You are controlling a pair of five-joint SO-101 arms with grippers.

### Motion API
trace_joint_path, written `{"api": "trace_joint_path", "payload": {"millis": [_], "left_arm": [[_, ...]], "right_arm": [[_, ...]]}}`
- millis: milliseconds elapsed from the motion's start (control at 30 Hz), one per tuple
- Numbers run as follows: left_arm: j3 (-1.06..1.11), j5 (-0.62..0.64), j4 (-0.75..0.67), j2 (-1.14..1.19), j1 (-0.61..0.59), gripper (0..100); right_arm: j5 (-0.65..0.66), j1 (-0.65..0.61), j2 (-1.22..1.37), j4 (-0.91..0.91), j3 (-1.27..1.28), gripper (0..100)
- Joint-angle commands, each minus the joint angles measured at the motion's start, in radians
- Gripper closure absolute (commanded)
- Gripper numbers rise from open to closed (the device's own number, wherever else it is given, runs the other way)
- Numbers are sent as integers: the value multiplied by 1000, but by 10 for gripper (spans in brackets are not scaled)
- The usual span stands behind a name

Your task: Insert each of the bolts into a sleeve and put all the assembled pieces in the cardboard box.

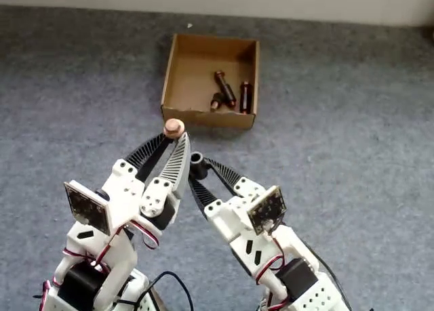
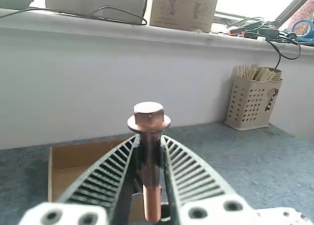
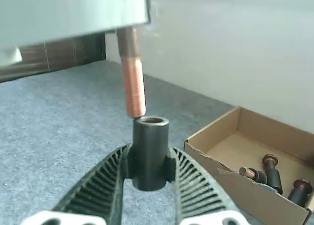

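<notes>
1. Left gripper (image 1: 173, 139), frame centre, pinches the bolt (image 1: 173, 127) by its shank, head uppermost.
2. Right gripper (image 1: 199, 167), just beside it, pinches the sleeve (image 1: 197, 160), bore up; the bolt tip stands at the bore mouth.
3. Both parts appear stiff, smooth metal, probably slippery: hold mid-body, leaving tip and bore free.
4. Box (image 1: 203, 116), upper centre, on the worktop (image 1: 352, 121), contains finished pieces (image 1: 230, 93).

one bolt (image 2: 148, 118), one sleeve (image 3: 150, 151), three assemblies (image 1: 226, 89)
</notes>
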Motion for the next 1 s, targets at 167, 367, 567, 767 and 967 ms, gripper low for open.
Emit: {"api": "trace_joint_path", "payload": {"millis": [167, 367, 567, 767, 967], "left_arm": [[-5, -11, -20, -13, 31, 994], [-4, -15, -20, -12, 77, 994], [-1, -14, -20, -12, 79, 994], [28, -15, -20, -13, 74, 994], [50, -17, -18, -13, 74, 994]], "right_arm": [[9, -8, -12, -51, 113, 994], [11, -13, -12, -50, 114, 994], [54, -59, -12, -48, 114, 994], [74, -56, -13, -51, 110, 994], [72, -2, -13, -53, 105, 994]]}}
